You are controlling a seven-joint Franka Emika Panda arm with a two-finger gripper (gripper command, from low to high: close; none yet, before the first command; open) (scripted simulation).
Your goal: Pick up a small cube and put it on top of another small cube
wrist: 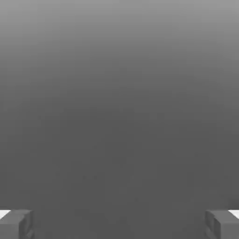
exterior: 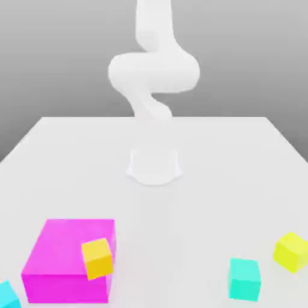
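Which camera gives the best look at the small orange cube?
The exterior view: the orange cube sits near the front against the big magenta block. The hand view looks past its fingertips at plain grey.

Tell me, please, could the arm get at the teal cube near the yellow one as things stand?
Probably yes: the teal cube stands alone on the table, apart from the yellow cube, and the gripper is open with nothing held.

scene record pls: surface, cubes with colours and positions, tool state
surface: white table
arm: white arm, rising from the table's far middle
large cube: magenta cube, near edge, exterior view's left
small cubes: orange cube in front of the magenta one's right side, contact unclear; teal cube and yellow cube, apart, exterior view's right
partial cube: cyan cube, cut off at corner
tool: tool open, nothing between fingers
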